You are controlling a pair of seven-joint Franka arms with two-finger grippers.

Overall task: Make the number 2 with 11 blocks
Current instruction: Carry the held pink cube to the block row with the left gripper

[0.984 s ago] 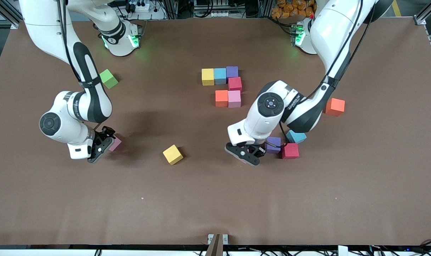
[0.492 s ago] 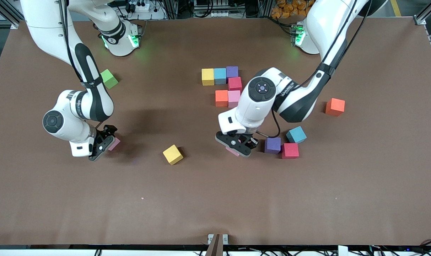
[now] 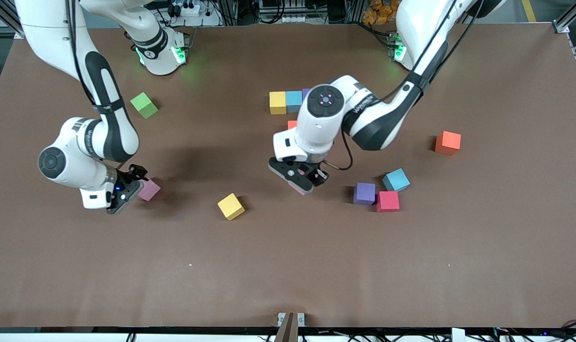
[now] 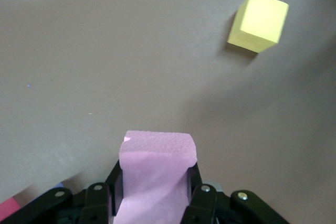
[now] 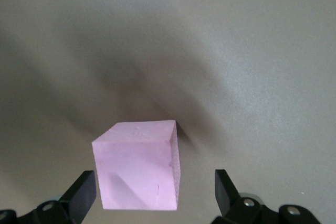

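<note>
So the left gripper point(image 3: 299, 183) is clamped on a pink cube point(image 4: 156, 170) and is up in the air over bare table point(image 3: 288, 266), between the partly built number 2 point(image 3: 288, 102) and the loose yellow cube point(image 3: 231, 206). In the left wrist view the cube sits snug between both fingers point(image 4: 202, 203), with that yellow cube point(image 4: 259, 22) on the mat ahead of it.

The left arm covers most of the digit. What shows is a yellow block point(image 3: 278, 102) touching a light blue block point(image 3: 294, 101) in a row, a sliver of purple beside the blue one, and a bit of orange point(image 3: 292, 124) two rows nearer the front camera.

The right gripper point(image 3: 121, 192) sits low toward the right arm's end of the table with its jaws spread wide, right next to a second pink cube point(image 3: 149, 190). In the right wrist view this cube point(image 5: 137, 172) rests on the table between the open fingers point(image 5: 81, 192), touching neither.

Toward the left arm's end there's a loose cluster: a purple cube point(image 3: 364, 193) just beside a red cube point(image 3: 388, 201), and a light blue cube point(image 3: 396, 179) close by. An orange cube point(image 3: 448, 143) sits off on its own, and a green cube point(image 3: 144, 105) is near the right arm's base.
</note>
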